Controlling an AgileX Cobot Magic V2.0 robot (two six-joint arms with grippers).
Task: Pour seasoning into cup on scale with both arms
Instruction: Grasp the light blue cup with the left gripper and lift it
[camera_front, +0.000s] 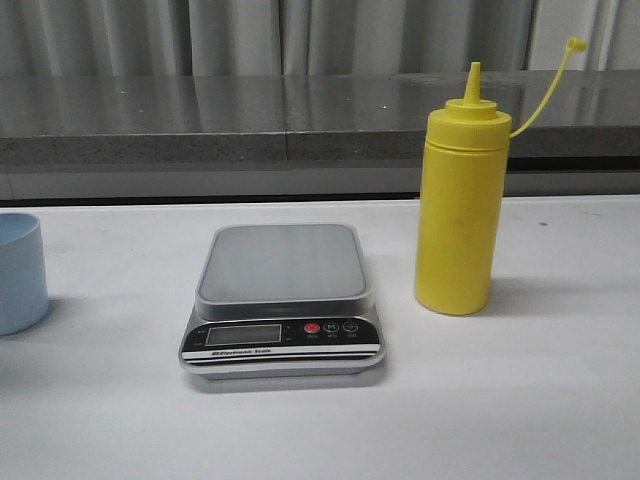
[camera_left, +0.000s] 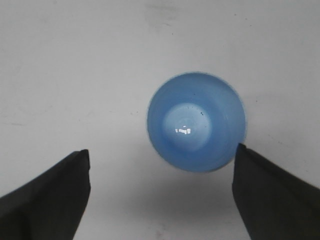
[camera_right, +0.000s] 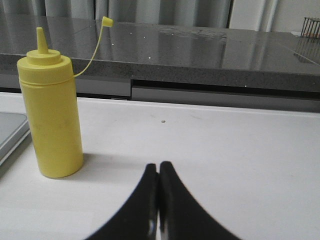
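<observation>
The yellow seasoning bottle stands upright on the table, right of the scale, its cap strap arcing up to the right. The scale's grey platform is bare. The pale blue cup stands at the table's far left edge, partly cut off. In the left wrist view I look straight down into the cup; my left gripper hangs open above it, one finger close to the cup's rim. My right gripper is shut on nothing, well above the table beside the seasoning bottle. Neither gripper shows in the front view.
A dark grey stone counter runs along the back of the white table, with curtains behind it. A corner of the scale shows in the right wrist view, next to the bottle.
</observation>
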